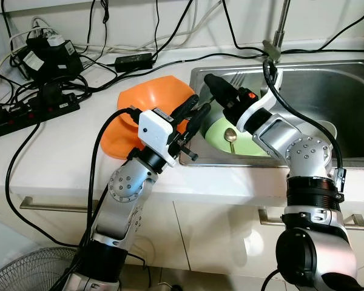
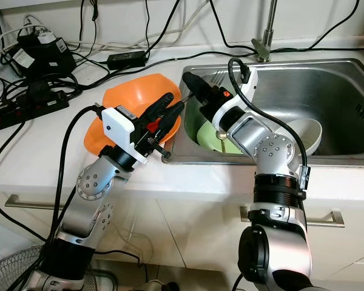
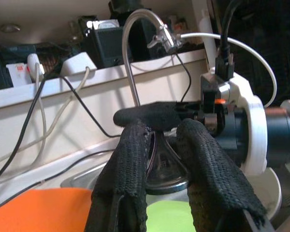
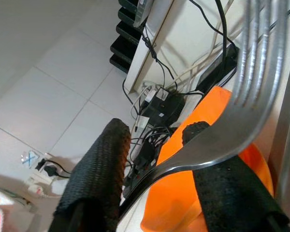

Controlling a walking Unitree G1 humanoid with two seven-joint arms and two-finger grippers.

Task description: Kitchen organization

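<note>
An orange bowl (image 1: 142, 103) rests tilted on the counter against the left rim of the steel sink (image 1: 352, 79). My left gripper (image 1: 202, 102) hovers over the bowl's right edge, pointing toward the sink. Its fingers are open with nothing between them. My right gripper (image 1: 210, 80) reaches from the sink side toward the left gripper, tip almost to tip. It is open around the metal fork (image 4: 251, 77), whose handle runs between its fingers and whose tines (image 1: 235, 77) lie back by the wrist. A green plate (image 1: 246, 144) with a spoon (image 1: 230, 137) lies in the sink below.
A white bowl (image 2: 304, 134) sits in the sink to the right, and the faucet stem (image 1: 280, 30) rises behind. Power strips (image 1: 30, 112), adapters and many black cables (image 1: 133, 59) crowd the counter's back left. A floor fan (image 1: 24, 273) stands below.
</note>
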